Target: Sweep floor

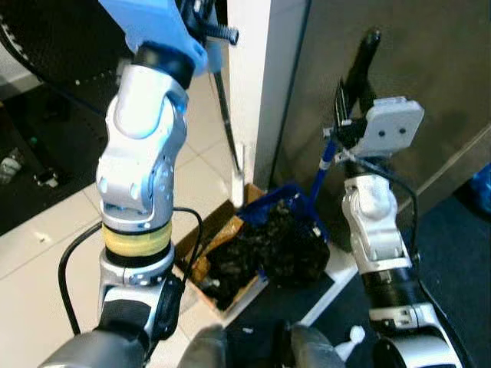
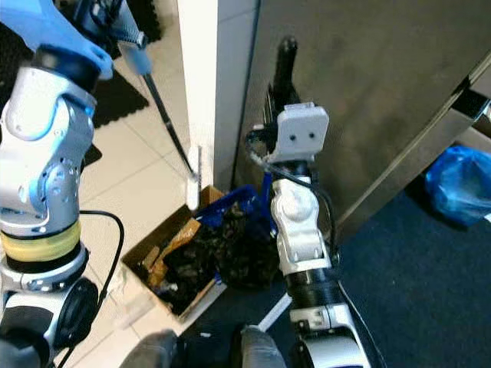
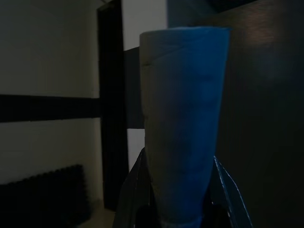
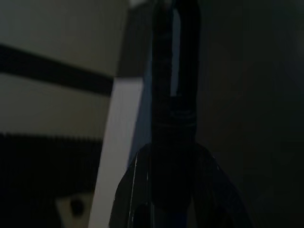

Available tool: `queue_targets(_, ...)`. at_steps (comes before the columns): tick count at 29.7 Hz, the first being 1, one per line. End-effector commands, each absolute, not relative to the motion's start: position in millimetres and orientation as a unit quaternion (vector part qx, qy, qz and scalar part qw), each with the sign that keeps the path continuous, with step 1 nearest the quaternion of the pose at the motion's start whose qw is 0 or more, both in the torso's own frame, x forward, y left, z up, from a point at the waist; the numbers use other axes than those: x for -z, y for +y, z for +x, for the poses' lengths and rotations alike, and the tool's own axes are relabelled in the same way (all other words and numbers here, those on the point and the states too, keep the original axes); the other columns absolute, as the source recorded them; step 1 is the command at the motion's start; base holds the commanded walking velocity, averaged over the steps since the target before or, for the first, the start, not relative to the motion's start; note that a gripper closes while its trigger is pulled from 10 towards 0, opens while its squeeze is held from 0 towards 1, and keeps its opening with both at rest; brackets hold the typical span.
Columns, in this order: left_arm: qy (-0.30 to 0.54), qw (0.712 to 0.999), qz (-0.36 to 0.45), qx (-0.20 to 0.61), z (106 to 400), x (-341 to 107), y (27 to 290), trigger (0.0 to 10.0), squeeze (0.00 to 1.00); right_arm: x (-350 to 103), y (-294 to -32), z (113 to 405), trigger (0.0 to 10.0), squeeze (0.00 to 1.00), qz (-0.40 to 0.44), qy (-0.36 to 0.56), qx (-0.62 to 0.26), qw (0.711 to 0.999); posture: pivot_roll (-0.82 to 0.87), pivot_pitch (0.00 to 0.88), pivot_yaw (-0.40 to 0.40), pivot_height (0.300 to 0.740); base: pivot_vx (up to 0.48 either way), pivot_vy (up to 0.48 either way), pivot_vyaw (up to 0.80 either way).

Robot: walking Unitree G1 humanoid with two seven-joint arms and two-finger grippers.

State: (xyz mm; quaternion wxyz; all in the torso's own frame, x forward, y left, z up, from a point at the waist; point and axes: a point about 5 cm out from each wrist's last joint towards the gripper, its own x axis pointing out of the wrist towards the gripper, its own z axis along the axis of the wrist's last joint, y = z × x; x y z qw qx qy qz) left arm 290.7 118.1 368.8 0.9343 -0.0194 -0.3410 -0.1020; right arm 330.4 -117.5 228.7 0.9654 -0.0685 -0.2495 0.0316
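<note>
Cardboard box [image 1: 219, 257] against white pillar [image 1: 257, 84] — dustpan [image 1: 288, 230] beside

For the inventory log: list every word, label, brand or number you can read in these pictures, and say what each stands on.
No readable text.
Cardboard box: brown flaps, no print legible.
Blue dustpan with its dark debris: no label seen.
Blue handle in the left gripper: plain, view dark.
Black handle in the right gripper: too dark to tell.
Blue bag: no print made out.
</note>
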Motion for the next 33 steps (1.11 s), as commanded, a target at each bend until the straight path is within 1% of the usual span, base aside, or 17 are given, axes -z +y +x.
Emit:
queue_targets(1, -0.370, 0.921, -0.045, 0.116, 280, -382, 114, 10.0, 0.00, -249, -118, 326, 10.0, 0.00, -0.063, -0.297, -0.029, 0.952, 0.15, 0.117, -0.041, 0.740, 0.000, 0.000, 0.00)
queue_targets(9, -0.370, 0.921, -0.054, 0.110, 279, -384, 115, 10.0, 0.00, -277, -117, 321, 10.0, 0.00, -0.028, -0.344, -0.023, 0.938, 0.15, 0.117, -0.042, 0.740, 0.000, 0.000, 0.00)
queue_targets(11, -0.371, 0.921, -0.054, 0.109, 279, -385, 115, 10.0, 0.00, -281, -117, 320, 10.0, 0.00, 0.000, -0.343, -0.020, 0.939, 0.15, 0.115, -0.043, 0.740, 0.000, 0.000, 0.00)
queue_targets(13, -0.372, 0.920, -0.057, 0.110, 278, -386, 116, 10.0, 0.00, -286, -122, 323, 10.0, 0.00, 0.050, -0.335, -0.005, 0.941, 0.15, 0.114, -0.044, 0.740, 0.000, 0.000, 0.00)
queue_targets(14, -0.372, 0.920, -0.057, 0.110, 278, -386, 116, 10.0, 0.00, -286, -122, 323, 10.0, 0.00, 0.050, -0.335, -0.005, 0.941, 0.15, 0.114, -0.044, 0.740, 0.000, 0.000, 0.00)
queue_targets(17, -0.372, 0.920, -0.059, 0.113, 277, -386, 115, 10.0, 0.00, -284, -146, 331, 10.0, 0.00, 0.111, -0.311, 0.064, 0.942, 0.15, 0.113, -0.046, 0.740, 0.000, 0.000, 0.00)
queue_targets(18, -0.372, 0.920, -0.059, 0.113, 277, -386, 115, 10.0, 0.00, -284, -146, 331, 10.0, 0.00, 0.111, -0.311, 0.064, 0.942, 0.15, 0.113, -0.046, 0.740, 0.000, 0.000, 0.00)
queue_targets(20, -0.372, 0.919, -0.060, 0.115, 276, -386, 115, 10.0, 0.00, -277, -166, 336, 10.0, 0.00, 0.147, -0.289, 0.118, 0.939, 0.15, 0.112, -0.047, 0.740, 0.000, 0.000, 0.00)
queue_targets(22, -0.373, 0.919, -0.059, 0.117, 275, -387, 115, 10.0, 0.00, -270, -183, 338, 10.0, 0.00, 0.160, -0.273, 0.167, 0.934, 0.15, 0.112, -0.047, 0.740, 0.000, 0.000, 0.00)
queue_targets(25, -0.374, 0.918, -0.056, 0.117, 275, -386, 114, 10.0, 0.00, -268, -191, 338, 10.0, 0.00, 0.149, -0.272, 0.188, 0.932, 0.15, 0.111, -0.048, 0.740, 0.000, 0.000, 0.00)
queue_targets(26, -0.376, 0.918, -0.051, 0.117, 274, -387, 114, 10.0, 0.00, -271, -196, 336, 10.0, 0.00, 0.120, -0.286, 0.199, 0.930, 0.15, 0.112, -0.047, 0.740, 0.000, 0.000, 0.00)
queue_targets(27, -0.376, 0.918, -0.051, 0.117, 274, -387, 114, 10.0, 0.00, -271, -196, 336, 10.0, 0.00, 0.120, -0.286, 0.199, 0.930, 0.15, 0.112, -0.047, 0.740, 0.000, 0.000, 0.00)
queue_targets(28, -0.379, 0.917, -0.045, 0.118, 273, -387, 114, 10.0, 0.00, -275, -196, 333, 10.0, 0.00, 0.081, -0.306, 0.199, 0.928, 0.15, 0.112, -0.047, 0.740, 0.000, 0.000, 0.00)
queue_targets(30, -0.386, 0.915, -0.032, 0.117, 272, -388, 115, 10.0, 0.00, -281, -185, 329, 10.0, 0.00, -0.006, -0.345, 0.174, 0.922, 0.15, 0.110, -0.045, 0.740, 0.000, 0.000, 0.00)
queue_targets(31, -0.386, 0.915, -0.032, 0.117, 272, -388, 115, 10.0, 0.00, -281, -185, 329, 10.0, 0.00, -0.006, -0.345, 0.174, 0.922, 0.15, 0.110, -0.045, 0.740, 0.000, 0.000, 0.00)
queue_targets(32, -0.388, 0.914, -0.028, 0.117, 272, -388, 114, 10.0, 0.00, -280, -175, 327, 10.0, 0.00, -0.045, -0.358, 0.156, 0.919, 0.15, 0.110, -0.045, 0.740, 0.000, 0.000, 0.00)
queue_targets(33, -0.388, 0.914, -0.028, 0.117, 272, -388, 114, 10.0, 0.00, -280, -175, 327, 10.0, 0.00, -0.045, -0.358, 0.156, 0.919, 0.15, 0.110, -0.045, 0.740, 0.000, 0.000, 0.00)
